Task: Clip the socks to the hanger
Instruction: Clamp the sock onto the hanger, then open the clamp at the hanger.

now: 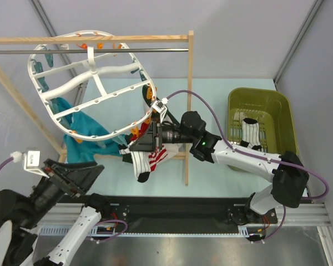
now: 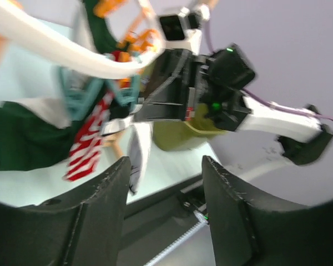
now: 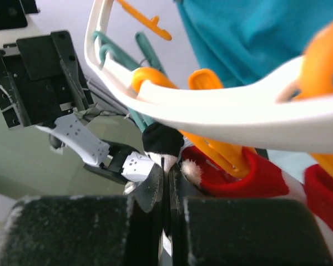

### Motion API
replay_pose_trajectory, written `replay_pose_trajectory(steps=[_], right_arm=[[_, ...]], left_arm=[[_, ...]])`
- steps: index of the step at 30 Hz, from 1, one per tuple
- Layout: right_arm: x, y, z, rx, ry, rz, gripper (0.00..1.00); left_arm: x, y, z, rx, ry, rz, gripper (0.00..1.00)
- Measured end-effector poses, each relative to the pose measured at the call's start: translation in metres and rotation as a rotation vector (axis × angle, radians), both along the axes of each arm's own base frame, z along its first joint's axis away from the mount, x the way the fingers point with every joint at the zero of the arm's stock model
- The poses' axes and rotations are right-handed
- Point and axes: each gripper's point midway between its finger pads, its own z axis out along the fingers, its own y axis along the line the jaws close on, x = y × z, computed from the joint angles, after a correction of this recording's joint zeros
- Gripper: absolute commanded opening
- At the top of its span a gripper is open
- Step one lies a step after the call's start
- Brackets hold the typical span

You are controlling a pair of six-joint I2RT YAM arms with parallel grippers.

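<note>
The white oval hanger (image 1: pixel 30 65) hangs tilted from the metal rod, with orange and teal clips along its bars. My right gripper (image 1: pixel 141 141) sits at its lower right rim, shut on a white sock with a black toe (image 3: pixel 162 141), just below the rim (image 3: pixel 222 111) and an orange clip (image 3: pixel 211 141). A red-and-white sock (image 1: pixel 157 156) and a black-striped white sock (image 1: pixel 140 165) hang below the gripper. Another striped sock (image 1: pixel 250 130) lies in the bin. My left gripper (image 1: pixel 72 174) is open and empty at the near left, apart from the hanger; it also shows in the left wrist view (image 2: pixel 166 188).
A wooden rack with a metal rod (image 1: pixel 100 51) spans the back, and its right post (image 1: pixel 188 100) stands beside my right arm. A teal cloth (image 1: pixel 86 133) hangs from the hanger. An olive-green bin (image 1: pixel 280 111) sits at the right. A dark green garment (image 2: pixel 22 138) hangs by my right gripper.
</note>
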Motion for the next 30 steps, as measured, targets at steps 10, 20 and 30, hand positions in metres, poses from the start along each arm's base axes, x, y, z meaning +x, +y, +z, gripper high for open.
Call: replay_pose_trajectory(steps=[10,20,30], right_arm=[[0.020,-0.023,0.009,-0.024,-0.039,-0.083,0.02],[0.023,-0.030,0.013,-0.022,-0.052,-0.093,0.00],[0.022,-0.030,0.015,-0.017,-0.046,-0.084,0.00]], left_arm=[[0.002,0.051,-0.004,0.084,-0.002,0.269,0.57],[0.045,0.025,-0.027,0.128,0.077,0.215,0.72],[0.056,0.016,-0.015,0.145,-0.014,0.175,0.69]])
